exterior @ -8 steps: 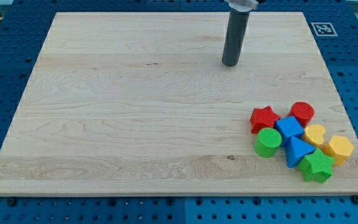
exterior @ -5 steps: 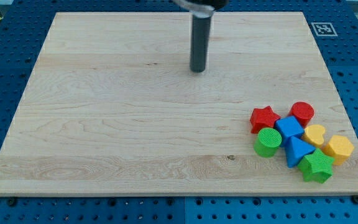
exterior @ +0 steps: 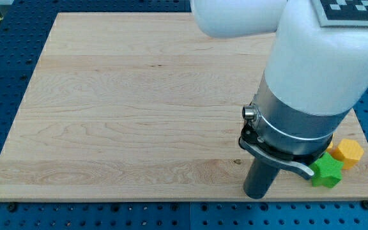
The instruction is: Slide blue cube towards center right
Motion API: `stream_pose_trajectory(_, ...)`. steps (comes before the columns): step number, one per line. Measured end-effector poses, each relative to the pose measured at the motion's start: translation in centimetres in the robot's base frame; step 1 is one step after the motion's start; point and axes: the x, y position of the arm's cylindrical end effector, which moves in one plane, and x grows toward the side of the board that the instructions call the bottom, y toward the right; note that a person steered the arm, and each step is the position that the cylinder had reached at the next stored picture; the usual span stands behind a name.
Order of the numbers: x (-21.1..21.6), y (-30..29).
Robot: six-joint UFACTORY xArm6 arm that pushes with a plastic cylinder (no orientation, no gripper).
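Note:
The arm's white and grey body fills the view's right and hides most of the block cluster, including the blue cube. My tip (exterior: 257, 195) rests on the wooden board (exterior: 126, 108) near its bottom edge, at the view's bottom right. A green star block (exterior: 328, 172) shows just right of the rod. An orange block (exterior: 349, 152) lies beyond it, up and to the right.
The board's bottom edge runs just below my tip. Blue perforated table (exterior: 5, 83) surrounds the board. A black-and-white marker sits on the arm at the view's top right (exterior: 356, 7).
The arm has swung from the board's top middle down to the bottom right. It now covers the red, blue, yellow and green round blocks that showed before.

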Motion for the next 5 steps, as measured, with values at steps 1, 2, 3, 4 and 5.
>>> stream_pose_trajectory(1,-1.1,5.7)
stream_pose_trajectory(2,-3.5,7.2)
stream_pose_trajectory(3,-5.3,6.7)
stream_pose_trajectory(4,-7.4,6.3)
stream_pose_trajectory(5,-10.0,6.3)
